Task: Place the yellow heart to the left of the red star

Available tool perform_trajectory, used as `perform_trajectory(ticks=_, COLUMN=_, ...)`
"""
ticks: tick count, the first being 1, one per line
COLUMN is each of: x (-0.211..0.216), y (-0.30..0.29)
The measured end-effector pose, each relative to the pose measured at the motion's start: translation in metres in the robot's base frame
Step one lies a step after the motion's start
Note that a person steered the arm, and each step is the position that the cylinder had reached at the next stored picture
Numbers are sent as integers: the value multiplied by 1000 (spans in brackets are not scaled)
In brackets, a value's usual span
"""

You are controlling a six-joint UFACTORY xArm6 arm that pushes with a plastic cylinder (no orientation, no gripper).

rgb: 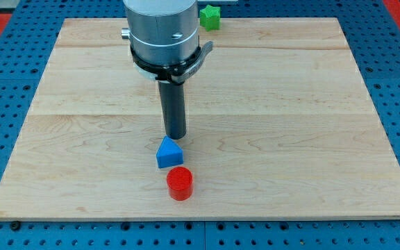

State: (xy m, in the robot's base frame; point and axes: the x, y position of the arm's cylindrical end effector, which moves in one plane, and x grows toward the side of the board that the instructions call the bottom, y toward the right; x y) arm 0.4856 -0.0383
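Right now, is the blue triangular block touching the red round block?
Cannot tell. In the camera view, the blue triangular block and red round block nearly meet, without plain gap or contact.

A blue triangular block sits just above a red cylinder near the wooden surface's bottom middle; a green block rests at its top edge.

Bright, even overhead light; no strong glare. Soft short shadows under red cylinder and blue block, faint shadow beside rod near my tip. Wooden board sharp throughout, grain legible. Mild sheen on metal arm housing. Slight perspective narrowing toward view's top.
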Motion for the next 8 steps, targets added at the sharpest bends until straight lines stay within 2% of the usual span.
perform_trajectory(ticks=1, x=0, y=28)
perform_trajectory(ticks=2, x=-37, y=41)
perform_trajectory(ticks=4, x=-142, y=96)
perform_trajectory(ticks=6, x=-275, y=129)
perform_trajectory(ticks=7, x=-294, y=130)
perform_trajectory(ticks=8, x=-294, y=123)
